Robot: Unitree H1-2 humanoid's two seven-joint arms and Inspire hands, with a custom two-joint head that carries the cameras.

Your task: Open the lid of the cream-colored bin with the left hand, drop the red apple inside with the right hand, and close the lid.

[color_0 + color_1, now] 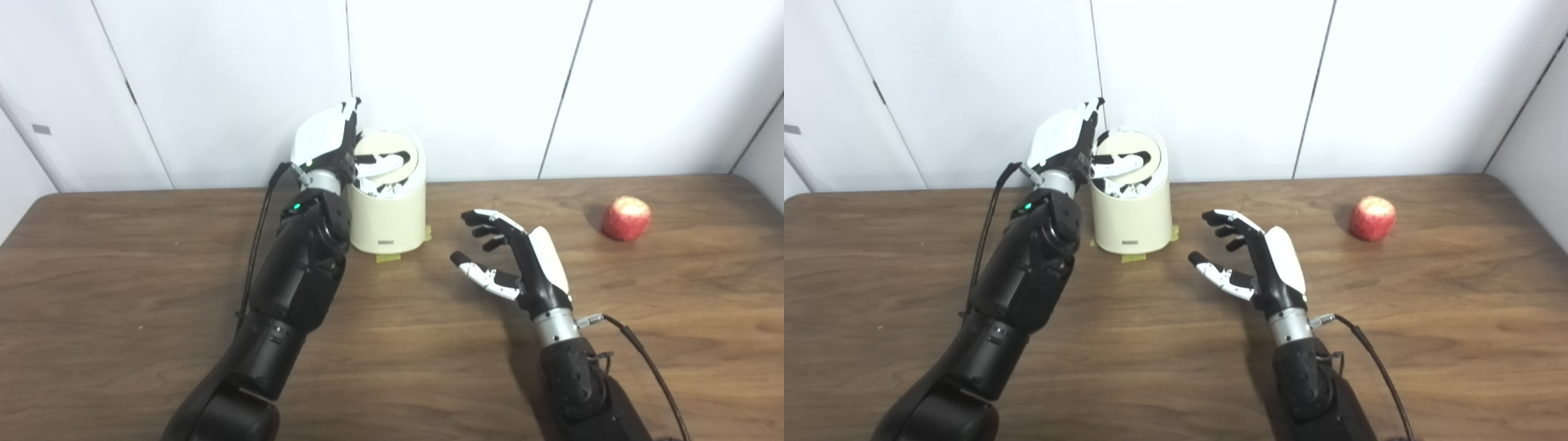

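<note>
The cream-colored bin (pixel 387 208) stood at the far side of the wooden surface (pixel 392 343), left of centre and close to the white wall, with bits of yellow tape under its base. Its lid (pixel 387 154) was still closed, its round outer face showing in the slanted top. The left hand (pixel 331 147) was at the bin's left rim, thumb reaching over the closed lid, though the exact contact was hard to see.

The right hand (pixel 514 260) hovered over the middle of the surface, released, its fingers spread and curled a little, holding nothing. The red apple (pixel 626 218) lay well apart from it, at the far right of the surface.

The apple would likely handle as a firm, rounded, moderately light thing with a smooth skin that could roll or slip, so a wrap around its widest part from above seemed the sound hold. The lid appeared light and stiff, hinged at the far edge; it was still shut.
</note>
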